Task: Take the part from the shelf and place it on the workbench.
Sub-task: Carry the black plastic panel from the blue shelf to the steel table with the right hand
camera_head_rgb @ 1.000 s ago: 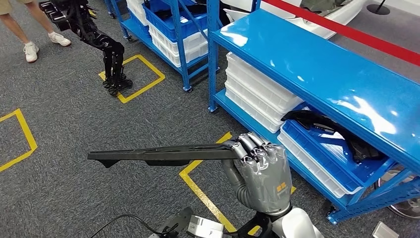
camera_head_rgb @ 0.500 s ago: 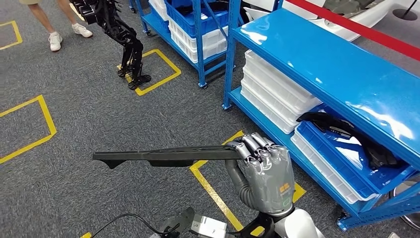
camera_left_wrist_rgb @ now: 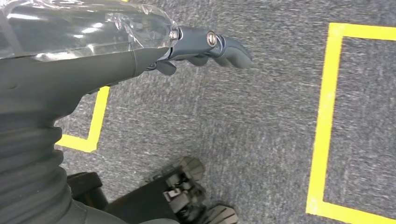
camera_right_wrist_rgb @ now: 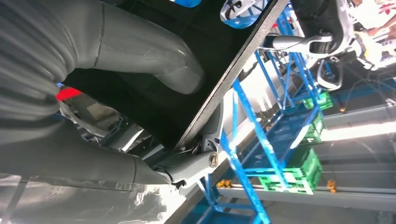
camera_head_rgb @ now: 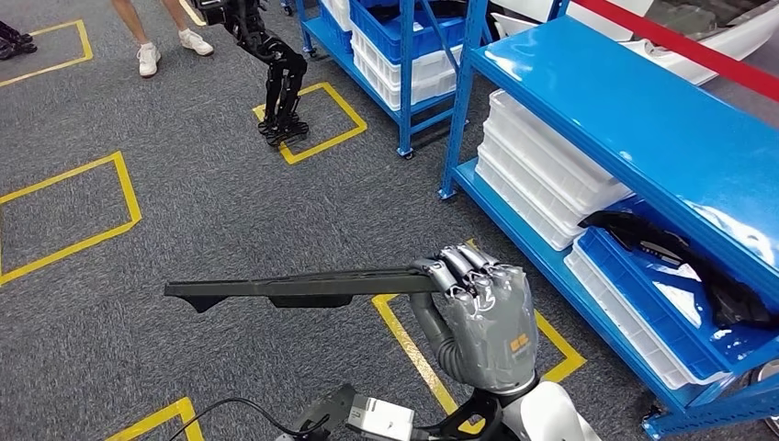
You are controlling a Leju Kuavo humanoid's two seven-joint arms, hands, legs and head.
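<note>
A long, flat black part [camera_head_rgb: 294,287] sticks out level to the left over the grey carpet, and my right hand [camera_head_rgb: 487,312] grips its right end with the fingers curled over the top edge. The right wrist view shows the same black part [camera_right_wrist_rgb: 187,70] close up, with the thumb [camera_right_wrist_rgb: 140,51] pressed against its face. My left hand [camera_left_wrist_rgb: 205,44] hangs over the carpet, fingers stretched out and holding nothing. More black parts [camera_head_rgb: 680,253] lie in a blue bin [camera_head_rgb: 643,312] on the lower level of the blue shelf [camera_head_rgb: 643,119] to my right.
White bins [camera_head_rgb: 542,175] are stacked under the shelf top. A second blue rack [camera_head_rgb: 404,55] stands further back. Another robot's black legs [camera_head_rgb: 276,83] stand on a yellow floor square, with a person's legs [camera_head_rgb: 165,37] beside them. Yellow tape outlines [camera_head_rgb: 73,211] mark the carpet.
The camera has turned: shelves, the other robot and the floor squares have slid rightward in the picture. My right hand still holds the black part in the same pose.
</note>
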